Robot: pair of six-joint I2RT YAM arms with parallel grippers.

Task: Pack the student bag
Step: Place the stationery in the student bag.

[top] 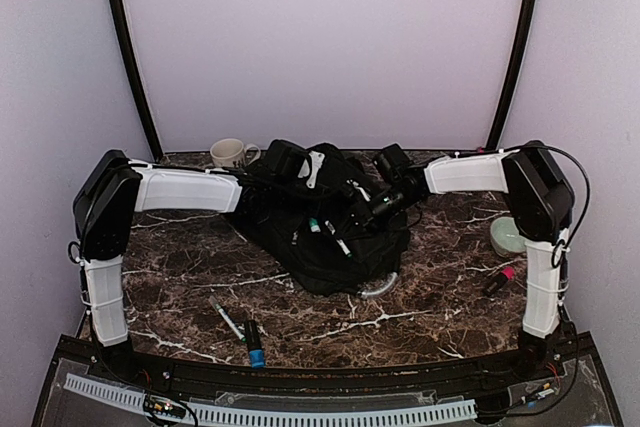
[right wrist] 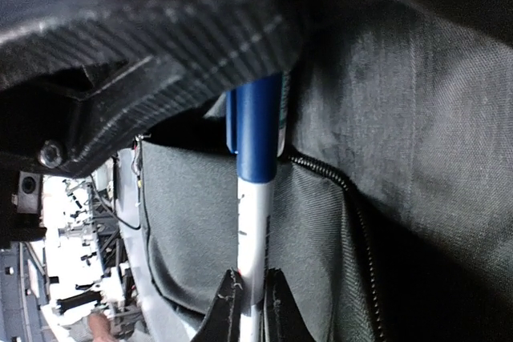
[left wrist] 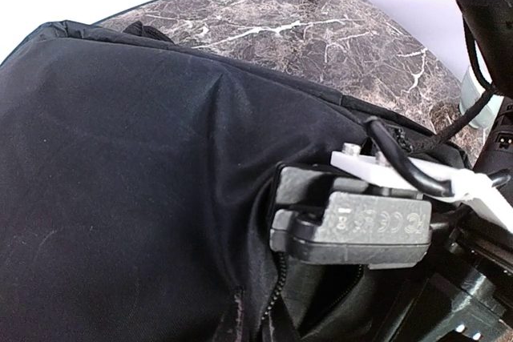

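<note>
Right tool (right wrist: 252,300) pinching blue-capped pen (right wrist: 258,142) against student bag (right wrist: 417,118), clear only in wrist view, left tool (top: 325,185) pressed together

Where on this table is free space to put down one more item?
Bare dark marble table lies near right, between the black fabric backpack and the pink-capped marker, and left, between backpack and left arm. Crowded: the middle, and near left by two loose markers.

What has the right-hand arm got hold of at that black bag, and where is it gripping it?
The right gripper pinches a blue-capped white marker by its white barrel, away from the cap, with the capped end over the student bag.
</note>
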